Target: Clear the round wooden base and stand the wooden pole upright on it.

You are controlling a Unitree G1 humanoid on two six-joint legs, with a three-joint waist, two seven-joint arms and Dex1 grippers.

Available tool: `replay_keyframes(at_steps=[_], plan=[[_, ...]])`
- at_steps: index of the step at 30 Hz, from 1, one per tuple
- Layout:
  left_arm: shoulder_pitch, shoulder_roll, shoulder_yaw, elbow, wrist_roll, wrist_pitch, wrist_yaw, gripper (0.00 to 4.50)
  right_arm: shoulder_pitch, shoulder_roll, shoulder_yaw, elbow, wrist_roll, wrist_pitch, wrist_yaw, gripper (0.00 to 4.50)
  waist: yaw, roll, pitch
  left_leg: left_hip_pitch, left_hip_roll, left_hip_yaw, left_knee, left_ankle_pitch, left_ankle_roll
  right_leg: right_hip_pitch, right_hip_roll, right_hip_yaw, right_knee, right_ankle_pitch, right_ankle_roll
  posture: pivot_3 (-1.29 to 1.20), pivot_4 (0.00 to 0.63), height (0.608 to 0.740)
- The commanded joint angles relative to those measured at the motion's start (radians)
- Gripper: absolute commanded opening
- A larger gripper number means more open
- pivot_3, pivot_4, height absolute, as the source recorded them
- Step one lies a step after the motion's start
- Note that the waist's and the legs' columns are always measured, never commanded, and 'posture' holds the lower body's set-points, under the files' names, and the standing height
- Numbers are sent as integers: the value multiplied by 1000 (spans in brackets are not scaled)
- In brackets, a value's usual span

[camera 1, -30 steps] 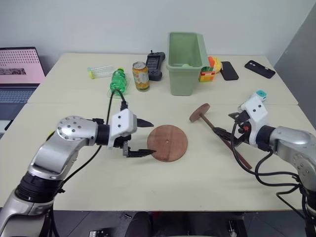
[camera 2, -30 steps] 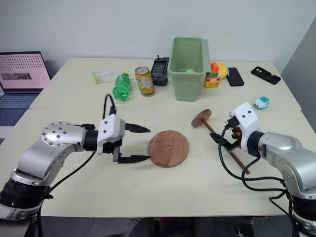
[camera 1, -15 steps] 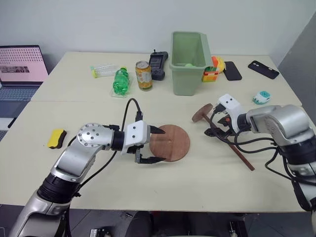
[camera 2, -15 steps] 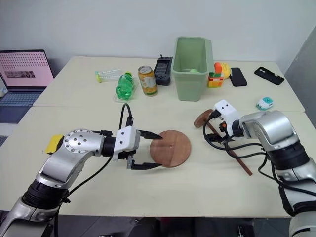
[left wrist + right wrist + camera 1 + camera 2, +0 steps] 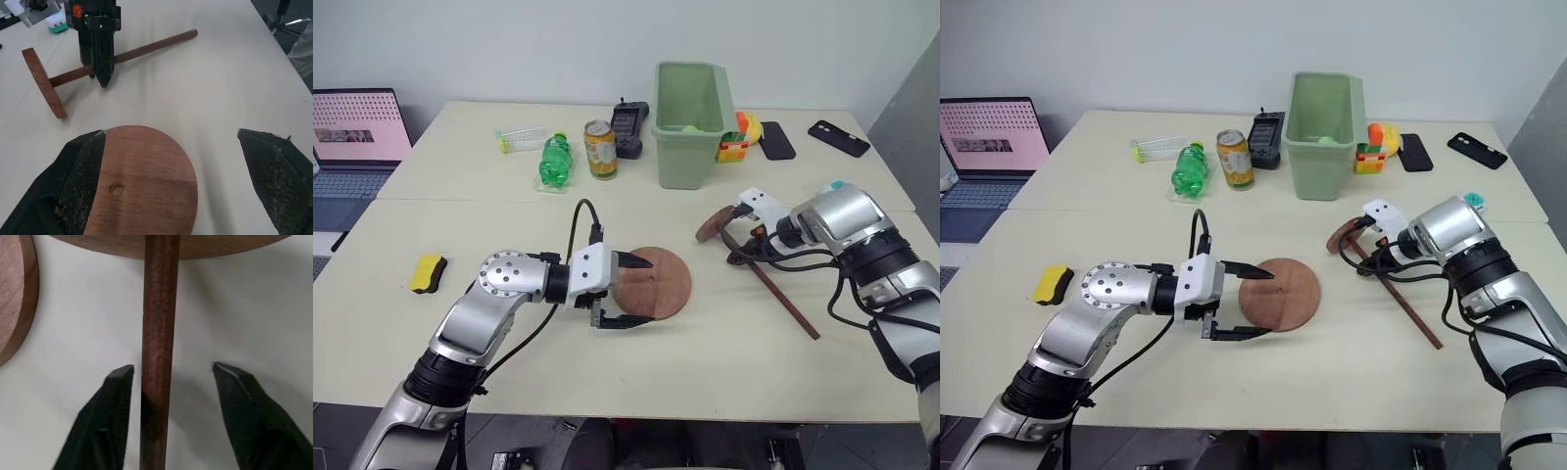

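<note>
Both my end effectors are spread: left end effector (image 5: 628, 291) straddles the base (image 5: 656, 282) edge; right end effector (image 5: 171, 382) straddles the pole (image 5: 771, 286), lying right of the base.

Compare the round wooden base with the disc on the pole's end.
The round wooden base lies flat on the table; the disc on the pole stands on edge. The base is larger and loose, with a small centre hole; the disc is fixed to the pole. Both are round, reddish-brown wood.
</note>
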Motion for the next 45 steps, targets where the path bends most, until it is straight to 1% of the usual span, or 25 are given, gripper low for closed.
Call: replay_keyframes(at_steps=[1, 2, 6, 7, 9, 11, 13, 15, 18, 20, 21, 22, 24, 27, 30, 33, 37, 39, 45], plan=[[-32, -12, 29, -11, -28, -8, -6, 4500, -24, 7, -7, 9, -28, -1, 33, 1524, 0, 0, 0, 0, 0, 0, 0, 0, 0, 0, 0, 0, 0, 0, 0, 0, 150, 740], [-37, -16, 30, -10, -33, -7, -5, 4500, -23, 9, -9, 11, -32, -1, 36, 1349, 0, 0, 0, 0, 0, 0, 0, 0, 0, 0, 0, 0, 0, 0, 0, 0, 150, 740], [-48, -33, 41, -9, -52, 0, 5, 4500, -15, 9, -25, 6, -45, 13, 47, 370, 0, 0, 0, 0, 0, 0, 0, 0, 0, 0, 0, 0, 0, 0, 0, 0, 150, 740], [-49, -35, 43, -8, -54, -2, 6, 4500, -13, 8, -29, 2, -46, 18, 48, 273, 0, 0, 0, 0, 0, 0, 0, 0, 0, 0, 0, 0, 0, 0, 0, 0, 150, 740], [-46, -32, 51, -8, -55, -1, 13, 4500, -15, -7, -57, -35, -33, 39, 48, 272, 0, 0, 0, 0, 0, 0, 0, 0, 0, 0, 0, 0, 0, 0, 0, 0, 150, 740], [-28, -10, 78, -12, -54, 6, 21, 4500, -9, -31, -113, -134, 0, 94, 37, 272, 0, 1, 1, 0, 0, 0, 0, 0, 0, 0, 0, 0, 0, 0, 0, 0, 150, 740], [1, 22, 113, -13, -45, 3, 26, 4500, 0, -26, -209, -239, 44, 183, 2, 272, 0, 2, 1, -2, 0, 0, 0, 0, 0, -2, -1, 0, 0, 0, 0, 0, 150, 740], [42, 76, 146, -5, -24, 3, 28, 4500, 15, 12, -362, -356, 91, 283, -50, 271, -4, 3, 1, -5, 1, 0, 0, 0, 0, -6, -1, 1, 1, 0, 0, 0, 150, 740], [101, 147, 189, 0, -4, -9, 25, 4500, 47, 85, -556, -511, 144, 379, -106, 271, -6, 3, 1, -10, 2, 0, 0, 0, 0, -12, -1, 0, 3, 0, 0, 0, 150, 740], [141, 183, 226, -13, -14, 9, 21, 4500, 79, 171, -696, -615, 187, 400, -138, 271, -8, 2, 1, -13, 2, -1, 1, 0, 0, -15, -1, 0, 5, 0, 0, 0, 150, 740], [158, 195, 245, -18, -20, 10, 24, 4500, 100, 231, -759, -675, 217, 366, -156, 271, -9, 3, 1, -13, 3, 0, 1, 0, 0, -15, -1, 0, 5, 0, 0, 0, 150, 740], [179, 207, 264, -27, -28, 9, 27, 4500, 133, 276, -773, -752, 227, 298, -183, 271, -8, 3, 2, -13, 2, 0, 1, 0, 0, -16, -1, 0, 6, 0, 0, 0, 150, 740], [217, 216, 297, -43, -31, -3, 40, 4500, 198, 372, -765, -888, 230, 117, -235, 271, -8, 3, 2, -14, 2, 0, 1, 0, 0, -16, -1, 0, 6, 0, 0, 0, 150, 740], [252, 213, 327, -42, -27, -40, 42, 4500, 299, 484, -694, -999, 219, -128, -270, 271, -7, 3, 2, -13, 1, 0, 1, 0, 0, -16, -1, 0, 6, 0, 0, 0, 150, 740], [263, 211, 333, -55, -30, -48, 46, 4500, 385, 558, -608, -1018, 185, -327, -293, 271, -7, 3, 2, -13, 1, 0, 1, 1, -1, -16, -1, 0, 7, 0, 0, 0, 150, 740], [258, 215, 312, -79, -32, -26, 41, 4500, 472, 597, -517, -974, 124, -522, -309, 271, -8, 3, 1, -12, 1, 0, 1, 1, -1, -16, -1, 0, 8, 0, 0, 0, 150, 740], [239, 210, 306, -89, -62, 29, 36, 4500, 540, 610, -449, -909, 78, -693, -308, 271, -12, 3, 1, -12, 1, 1, 1, 1, -1, -16, 0, 0, 9, 0, 0, 0, 150, 740], [231, 216, 294, -92, -61, 39, 25, 4500, 564, 620, -423, -881, 72, -744, -309, 271, -14, 3, 1, -12, 1, 1, 1, 1, -1, -16, 0, 0, 9, 0, 0, 0, 150, 740], [211, 219, 278, -90, -58, 42, 12, 4500, 579, 621, -401, -825, 70, -827, -317, 271, -20, 3, 1, -11, 1, 0, 1, 1, -2, -16, 0, 0, 10, 0, 0, 0, 150, 740]])
